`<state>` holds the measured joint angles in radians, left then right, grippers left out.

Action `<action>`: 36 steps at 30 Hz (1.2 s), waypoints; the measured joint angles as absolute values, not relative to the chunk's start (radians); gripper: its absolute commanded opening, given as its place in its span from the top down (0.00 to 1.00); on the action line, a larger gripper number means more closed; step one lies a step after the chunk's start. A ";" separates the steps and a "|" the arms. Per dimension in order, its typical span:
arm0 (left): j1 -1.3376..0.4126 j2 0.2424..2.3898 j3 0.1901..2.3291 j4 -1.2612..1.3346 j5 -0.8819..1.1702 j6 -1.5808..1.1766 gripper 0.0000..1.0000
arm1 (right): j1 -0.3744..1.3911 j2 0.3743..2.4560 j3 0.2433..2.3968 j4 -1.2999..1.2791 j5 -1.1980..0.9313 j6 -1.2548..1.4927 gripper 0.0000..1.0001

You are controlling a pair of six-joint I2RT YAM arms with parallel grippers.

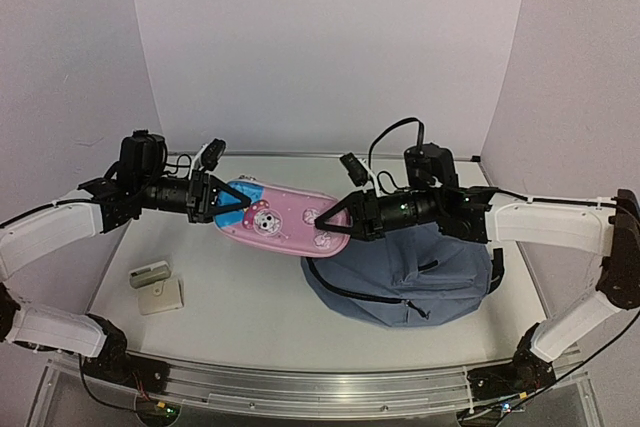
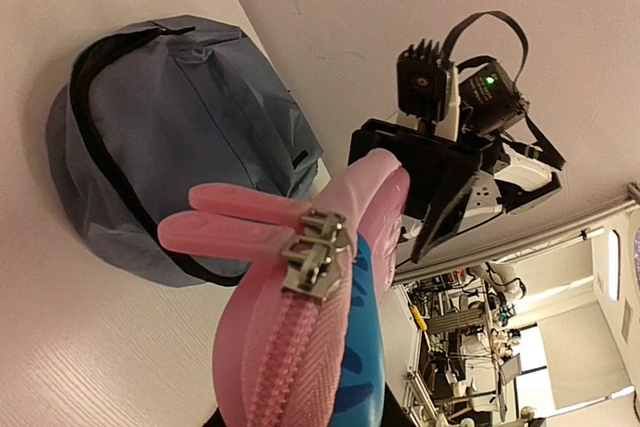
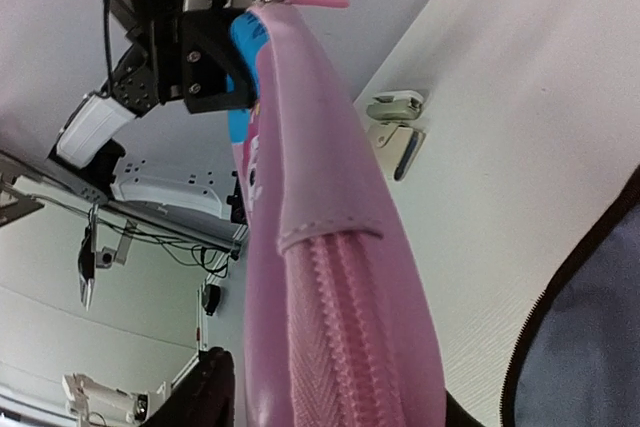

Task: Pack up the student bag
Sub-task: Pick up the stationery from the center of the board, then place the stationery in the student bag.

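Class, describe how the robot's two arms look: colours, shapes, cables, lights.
The left arm and the right arm both have white shell links, black joints and black angular jaws. Black cables loop over each wrist; a small green light glows on the right wrist.

Pink pencil case (image 2: pixel 300 347), student bag (image 2: pixel 170 137) behind, right fingers (image 2: pixel 445 187) seemingly around its tip

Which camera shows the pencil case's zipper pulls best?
Left wrist: both pink pulls and metal sliders sit close up. Right wrist shows only zipper teeth and a pull's end; top shows just the case's face.
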<state>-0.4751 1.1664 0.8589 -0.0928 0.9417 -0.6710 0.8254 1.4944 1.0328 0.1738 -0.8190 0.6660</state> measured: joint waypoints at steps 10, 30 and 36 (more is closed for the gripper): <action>-0.333 1.188 0.753 -0.066 0.808 -0.796 0.97 | 1.000 1.516 1.130 -0.139 -0.269 0.518 0.21; -0.182 1.071 0.668 -0.091 0.664 -0.897 0.95 | 1.183 1.843 1.357 -0.456 0.237 0.405 0.72; -0.180 1.071 0.666 -0.107 0.660 -0.899 0.96 | 1.185 1.844 1.375 -0.469 0.256 0.417 0.82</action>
<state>-0.1802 1.0706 0.6662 -0.1067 0.6598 -0.8985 1.1854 1.8436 1.3753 -0.4691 0.2563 0.4174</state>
